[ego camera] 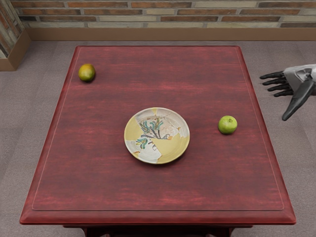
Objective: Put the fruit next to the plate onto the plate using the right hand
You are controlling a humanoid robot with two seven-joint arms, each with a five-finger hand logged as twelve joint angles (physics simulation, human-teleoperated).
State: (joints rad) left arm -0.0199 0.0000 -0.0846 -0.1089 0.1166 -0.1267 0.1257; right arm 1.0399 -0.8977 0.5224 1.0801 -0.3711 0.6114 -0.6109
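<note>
Head view, slanted down on table (98,182). Dark red wood top w/ a raised lip round the edge, roughly centred in frame.

Plate (156,135): round, shallow, yellow and pale grey patches w/ a blue-green plant motif. Lies flat approx mid-table, a little toward the near edge. Rim touches neither fruit.

Green fruit (227,125): round, bright green, small dimple on top. On the tabletop to the plate's right, near it but apart, w/ a clear strip of wood btwn fruit and rim. About level w/ plate's centre. Small shadow beneath; rests on the wood, not on the plate.

Second fruit (87,72): yellow-green w/ an orange blush, at the far left corner of the table. Well apart from the plate and from the green fruit.

Right hand (290,85): dark fingers, grey palm/wrist section, arm coming in from the picture's right edge. Hand is off the table, beyond its right edge, seen against the floor, level w/ the table's far half. Four fingers stretched out and fanned, tips pointing left toward the table; thumb angled down, away from them. Wide open, nothing in its grasp. Well apart from the green fruit, which lies nearer the camera and further left.

Surrounds: grey-brown floor (29,123) round the table; brick wall (148,12) w/ brown skirting along the top of frame.
</note>
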